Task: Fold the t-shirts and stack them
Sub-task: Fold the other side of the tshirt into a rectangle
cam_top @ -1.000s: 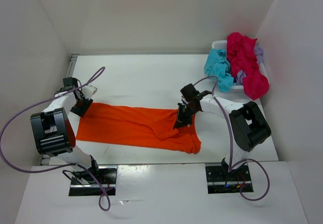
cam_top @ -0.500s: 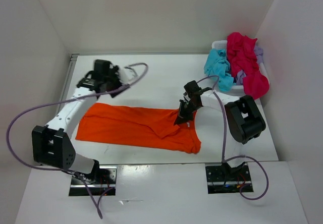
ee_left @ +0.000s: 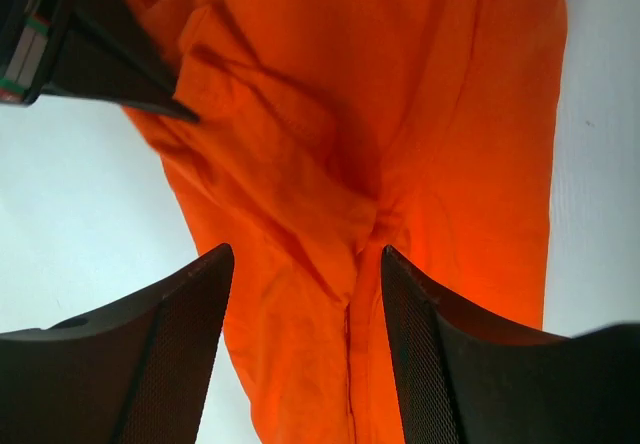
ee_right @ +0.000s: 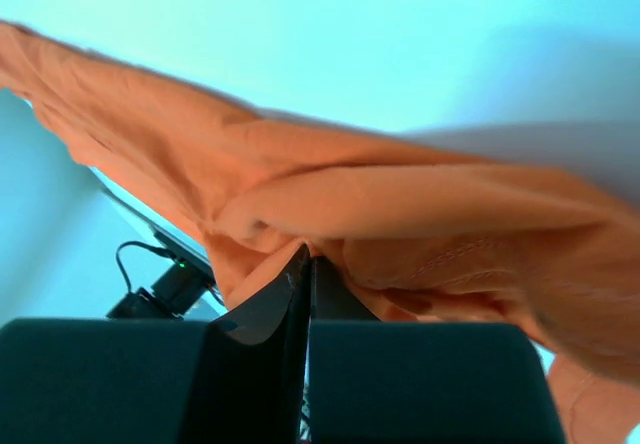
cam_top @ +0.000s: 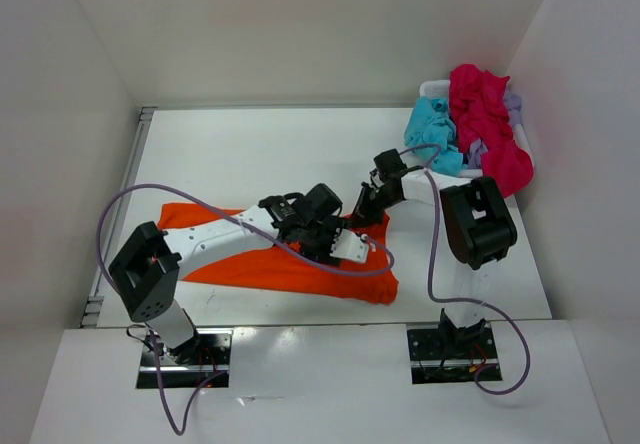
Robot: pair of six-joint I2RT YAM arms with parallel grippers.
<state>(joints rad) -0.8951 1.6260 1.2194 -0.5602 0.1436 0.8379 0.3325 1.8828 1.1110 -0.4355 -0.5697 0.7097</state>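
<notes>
An orange t-shirt (cam_top: 300, 274) lies spread across the table's middle, bunched at its right end. My left gripper (cam_top: 340, 236) is open just above that bunched part; the left wrist view shows its jaws (ee_left: 305, 254) standing apart over creased orange cloth (ee_left: 400, 114). My right gripper (cam_top: 362, 214) is shut on the shirt's far right edge. In the right wrist view its jaws (ee_right: 308, 254) are pinched together on a fold of the orange cloth (ee_right: 400, 204). The right gripper's fingers (ee_left: 100, 74) show at the upper left of the left wrist view.
A white basket (cam_top: 432, 88) at the back right holds a teal shirt (cam_top: 432, 134), a pink shirt (cam_top: 490, 124) and a lavender one (cam_top: 513, 104). White walls stand on three sides. The left arm's purple cable (cam_top: 200, 204) loops over the shirt.
My left arm has swung from the shirt's far left corner across to its right end, beside the right gripper. The right gripper has stayed shut on the cloth and shifted slightly back.
</notes>
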